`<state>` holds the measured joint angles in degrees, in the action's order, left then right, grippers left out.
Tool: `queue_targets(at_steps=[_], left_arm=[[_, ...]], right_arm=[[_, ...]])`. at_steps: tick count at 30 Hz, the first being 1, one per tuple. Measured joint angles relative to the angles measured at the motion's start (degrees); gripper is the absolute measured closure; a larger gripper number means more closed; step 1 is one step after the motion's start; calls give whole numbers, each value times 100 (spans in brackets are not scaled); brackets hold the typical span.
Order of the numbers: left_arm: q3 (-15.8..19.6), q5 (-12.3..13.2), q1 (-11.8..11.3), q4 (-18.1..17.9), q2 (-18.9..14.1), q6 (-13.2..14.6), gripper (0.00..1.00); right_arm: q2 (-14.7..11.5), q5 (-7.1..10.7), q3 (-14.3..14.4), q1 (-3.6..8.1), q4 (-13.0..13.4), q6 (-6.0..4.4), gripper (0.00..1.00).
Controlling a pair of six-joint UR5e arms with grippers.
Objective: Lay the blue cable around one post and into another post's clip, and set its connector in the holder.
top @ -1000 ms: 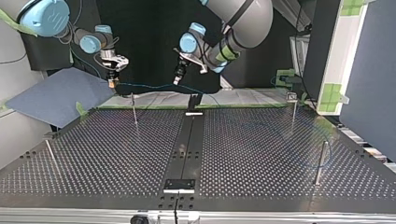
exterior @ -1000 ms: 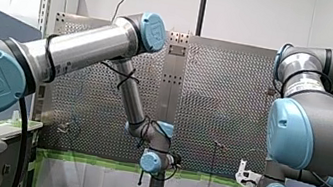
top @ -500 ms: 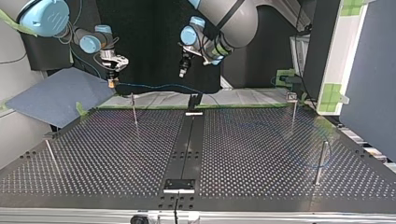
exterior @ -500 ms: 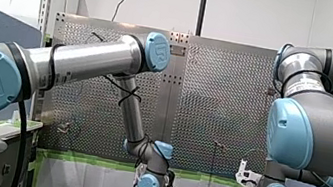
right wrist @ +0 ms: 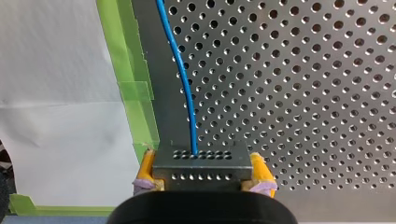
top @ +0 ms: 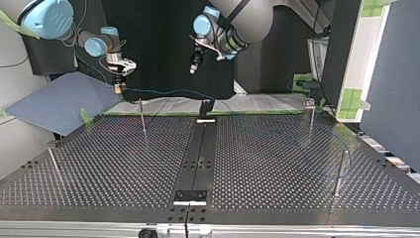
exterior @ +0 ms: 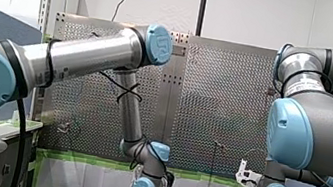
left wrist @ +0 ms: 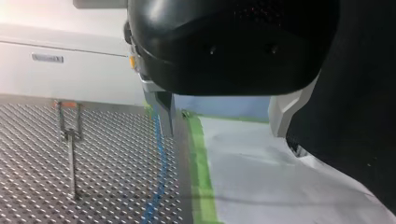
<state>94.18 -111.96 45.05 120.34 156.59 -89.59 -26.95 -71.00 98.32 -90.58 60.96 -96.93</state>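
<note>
The connector (right wrist: 201,163) is clamped between the yellow pads (right wrist: 146,168) of my right gripper (right wrist: 204,171), and the blue cable (right wrist: 180,70) is led from it across the perforated table (right wrist: 303,93). My left gripper (left wrist: 223,116) is held wide and empty, pointed downward above the table's edge.

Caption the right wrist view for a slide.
My right gripper clamps the connector, its blue cable trailing over the perforated table.
</note>
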Motion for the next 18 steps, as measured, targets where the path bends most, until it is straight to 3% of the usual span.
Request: queue_targets(at_steps=[9, 18], left_arm=[[-80, -12, -20, 123, -449, -35, 0], [-128, -14, -145, 180, -408, -11, 0]], right_arm=[[0, -2, 0, -1, 5, -3, 100], [0, -2, -2, 0, 4, -4, 100]])
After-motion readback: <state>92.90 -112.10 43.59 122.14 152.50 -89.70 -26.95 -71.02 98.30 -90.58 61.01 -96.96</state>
